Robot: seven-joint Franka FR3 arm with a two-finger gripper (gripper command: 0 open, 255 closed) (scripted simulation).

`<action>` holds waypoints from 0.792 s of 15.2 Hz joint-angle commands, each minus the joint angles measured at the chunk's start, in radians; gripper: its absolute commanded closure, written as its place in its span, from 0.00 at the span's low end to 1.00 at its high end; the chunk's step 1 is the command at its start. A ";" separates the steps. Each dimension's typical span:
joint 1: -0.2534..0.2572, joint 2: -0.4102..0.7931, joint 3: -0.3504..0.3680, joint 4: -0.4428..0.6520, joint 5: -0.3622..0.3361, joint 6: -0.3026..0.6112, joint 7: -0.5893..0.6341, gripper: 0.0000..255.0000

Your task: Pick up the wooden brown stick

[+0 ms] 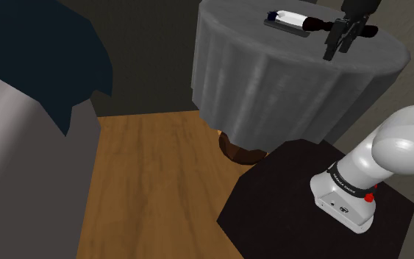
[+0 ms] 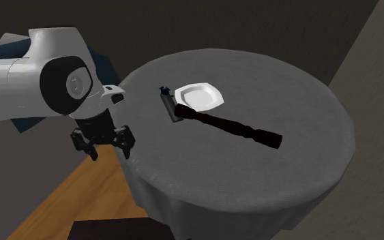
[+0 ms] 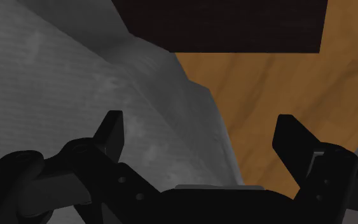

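Note:
A dark brown turned stick (image 2: 228, 126) lies flat on the round table's grey cloth (image 2: 252, 177), one end beside a white plate (image 2: 198, 95). In the shoulder view the stick (image 1: 314, 26) runs behind my gripper (image 1: 337, 50). My black gripper (image 2: 108, 148) hangs open at the table's edge on the second exterior view's left, well apart from the stick and holding nothing. In the wrist view the fingers stand wide apart around the gripper's middle (image 3: 199, 124), with the draped cloth (image 3: 75, 76) and wooden floor (image 3: 279, 83) beyond them.
A small grey flat object (image 2: 172, 109) with a blue tip lies beside the plate, at the stick's near-plate end. The cloth hangs low around the table (image 1: 271, 96). The dark stand (image 1: 301, 213) sits on the wood floor (image 1: 154, 184). A grey and dark blue shape (image 1: 36, 88) fills the shoulder view's left.

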 commanded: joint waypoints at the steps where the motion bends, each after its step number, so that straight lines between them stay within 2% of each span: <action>1: 0.000 0.000 0.000 0.000 0.000 0.000 0.000 0.00; 6: 0.022 -0.021 -0.157 0.028 -0.109 -0.011 -0.282 0.00; 12: 0.071 0.034 -0.352 0.125 -0.217 0.000 -0.622 0.00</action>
